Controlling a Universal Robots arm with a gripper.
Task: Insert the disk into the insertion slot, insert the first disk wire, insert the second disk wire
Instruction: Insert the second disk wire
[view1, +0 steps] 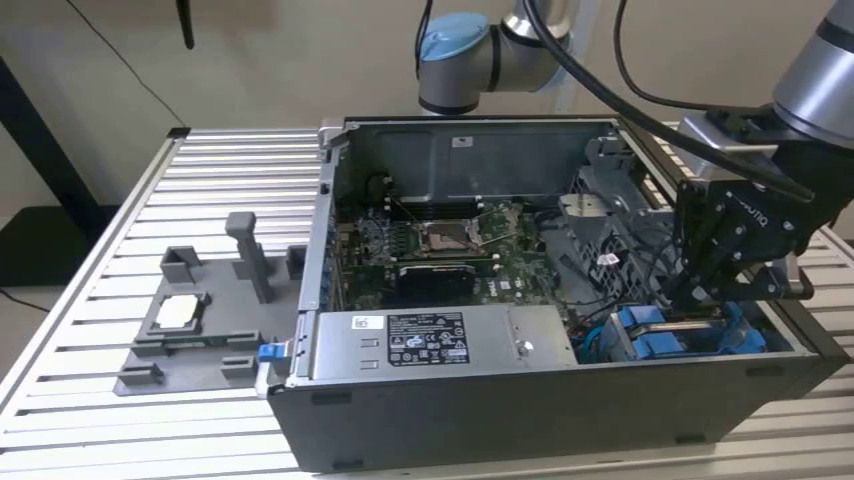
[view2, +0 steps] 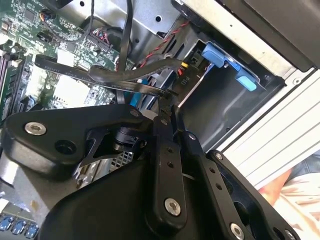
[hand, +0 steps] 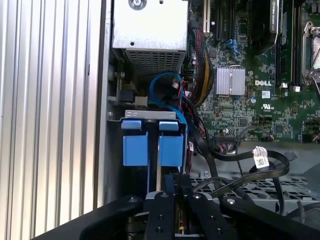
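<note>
On the exterior view's left, a grey fixture (view1: 200, 330) lies on the slatted bench (view1: 214, 150), well apart from the work. Next comes the open computer case (view1: 534, 420), with the silver power supply box (view1: 427, 345) along its near edge and the motherboard (view1: 441, 250) behind it.

Toward the exterior view's right, the disk (view1: 641, 335) sits down in the insertion slot (view2: 215, 105). Its blue carrier tabs stand side by side at the mouth of the bay, so the first step looks done. The end effector (view1: 687, 310) reaches into the case just beside those tabs.

In the second wrist view its fingers are drawn almost together, and they appear to pinch the end of a flat black wire (view2: 100, 75). That wire trails back across the board in a loose curve. In the first wrist view the end effector (hand: 172, 182) hangs directly in front of the blue tabs.

The wire is probably light and limp. It should bend freely along its length and offer no stiffness for pushing, so the sensible hold is at its rigid connector end, close to the tip. The plug and its socket are likely delicate, so a squared approach suits them better than force. The disk is heavier and rigid, and its blue carrier is the natural place to grip it.
</note>
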